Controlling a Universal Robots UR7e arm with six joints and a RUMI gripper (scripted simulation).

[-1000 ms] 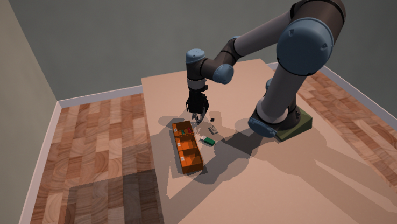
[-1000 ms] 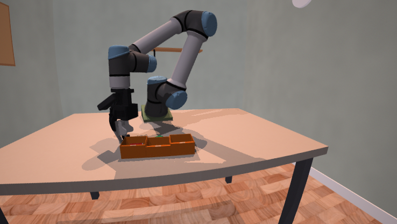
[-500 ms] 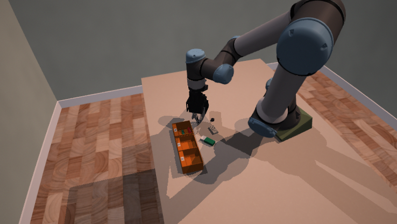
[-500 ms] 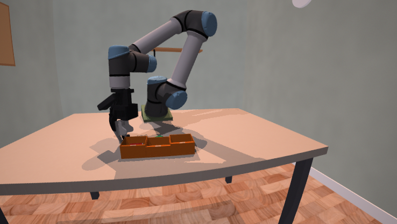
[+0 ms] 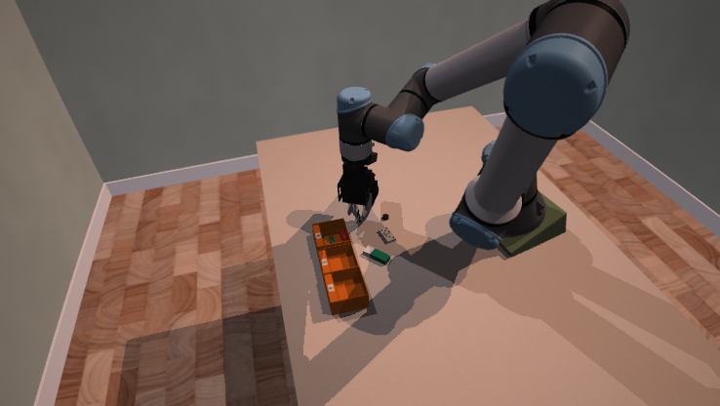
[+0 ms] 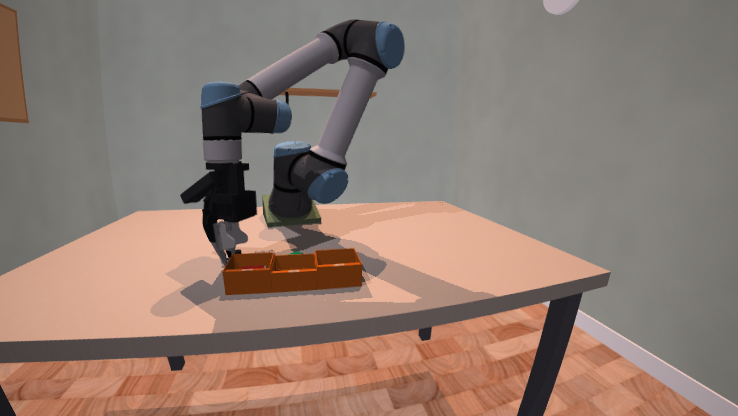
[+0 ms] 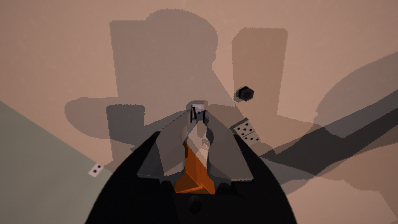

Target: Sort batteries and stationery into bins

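The gripper point(image 5: 360, 221) point(image 6: 227, 260) point(image 7: 197, 110) was nearly closed, its fingertips apparently pinching a small pale block point(image 7: 198, 106) low beside the end of the orange bin row point(image 5: 348, 305) point(image 6: 294, 281) point(image 7: 197, 172). The block's kind was too small to tell. The likeliest failure was a slip on lifting, since only the very tips seemed to meet it; a low sideways move could have knocked the row, perhaps tipping it. Its letters were unreadable, so a wrong compartment was a risk too.

The block looked light grey and squarish, partly hidden by the dark tips. Near it sat a small dark piece point(image 5: 384, 217) point(image 7: 245, 93) and a flat, pale dotted tile point(image 5: 386, 234) point(image 7: 246, 131). Farther along, beside the upright row, lay what looked like a green-and-white eraser point(image 5: 379, 256) point(image 6: 296, 253), probably stationery still to be binned. A red item point(image 5: 342, 235) point(image 6: 253, 267) and a green item point(image 5: 332, 239) lay in the end compartment nearest the gripper.
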